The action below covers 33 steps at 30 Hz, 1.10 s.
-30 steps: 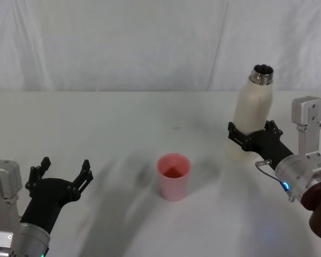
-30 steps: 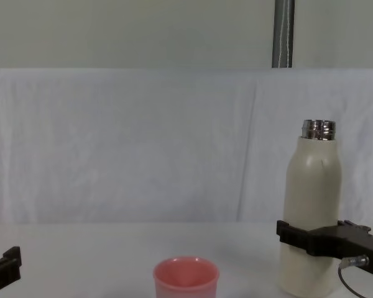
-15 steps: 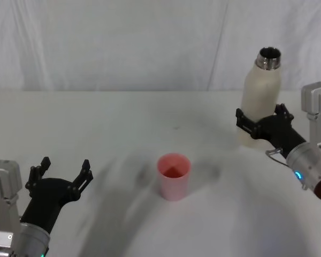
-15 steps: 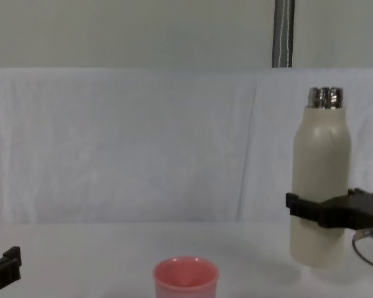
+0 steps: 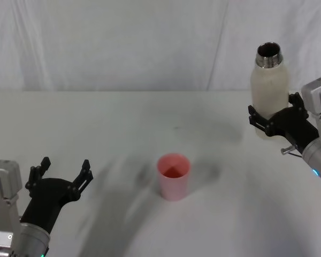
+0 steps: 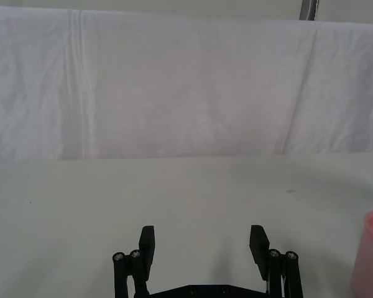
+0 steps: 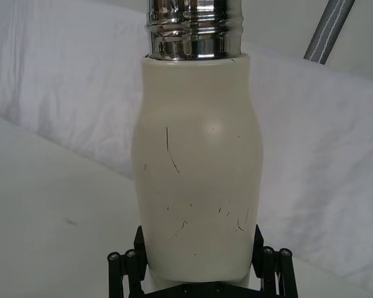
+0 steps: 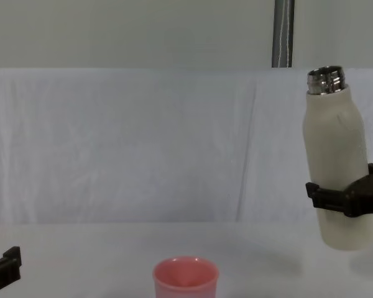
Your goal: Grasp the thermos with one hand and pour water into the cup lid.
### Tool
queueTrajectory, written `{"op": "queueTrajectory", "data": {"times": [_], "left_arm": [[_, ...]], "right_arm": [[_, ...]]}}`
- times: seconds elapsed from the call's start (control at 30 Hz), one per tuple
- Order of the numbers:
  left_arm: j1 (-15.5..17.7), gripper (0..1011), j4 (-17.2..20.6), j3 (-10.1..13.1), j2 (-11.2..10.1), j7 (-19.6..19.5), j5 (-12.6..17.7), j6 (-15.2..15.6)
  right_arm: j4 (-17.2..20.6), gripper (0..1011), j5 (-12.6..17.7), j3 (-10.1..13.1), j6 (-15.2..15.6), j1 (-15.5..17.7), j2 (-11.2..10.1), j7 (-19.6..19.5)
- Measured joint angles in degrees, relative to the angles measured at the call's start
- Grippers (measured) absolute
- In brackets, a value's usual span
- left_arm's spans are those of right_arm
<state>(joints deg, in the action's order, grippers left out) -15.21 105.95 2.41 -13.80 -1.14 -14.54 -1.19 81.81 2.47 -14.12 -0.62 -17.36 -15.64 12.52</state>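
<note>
- The left gripper (image 5: 61, 174) rests low at the near left of the table (image 5: 123, 118), its jaws spread wide with nothing between them; in the left wrist view its fingers (image 6: 147, 239) stand well apart over bare cloth.
- The cup lid (image 5: 174, 176) stands upright near the middle of the table, mouth up, well apart from both grippers; whether it holds any water is hard to tell from here.
- The right gripper (image 5: 273, 120) is at the far right, clamped around the lower body of the thermos (image 5: 268, 91).
- The thermos is held clear of the table, its open steel neck uppermost and tipped slightly to the left in the chest view, well to the right of the cup lid.
</note>
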Motion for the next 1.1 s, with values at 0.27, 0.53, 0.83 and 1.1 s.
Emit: {"op": "queueTrajectory", "data": {"times": [0.27, 0.53, 0.83, 1.1], "left_arm": [[0.0, 1001, 0.0, 0.0, 0.0, 0.0, 0.0, 0.0], [0.0, 1001, 0.0, 0.0, 0.0, 0.0, 0.0, 0.0], [0.0, 1001, 0.0, 0.0, 0.0, 0.0, 0.0, 0.0], [0.0, 1001, 0.0, 0.0, 0.0, 0.0, 0.0, 0.0]], "right_arm": [[1.9, 959, -2.4, 0.3, 0.3, 1.4, -0.6, -0.1], [4.3, 959, -5.9, 0.2, 0.3, 2.9, -1.8, -0.4], [6.6, 959, -15.6, -2.0, -0.8, 4.3, -4.4, -2.1], [6.6, 959, -24.5, -5.3, -1.7, 4.4, -6.4, -2.6]]}}
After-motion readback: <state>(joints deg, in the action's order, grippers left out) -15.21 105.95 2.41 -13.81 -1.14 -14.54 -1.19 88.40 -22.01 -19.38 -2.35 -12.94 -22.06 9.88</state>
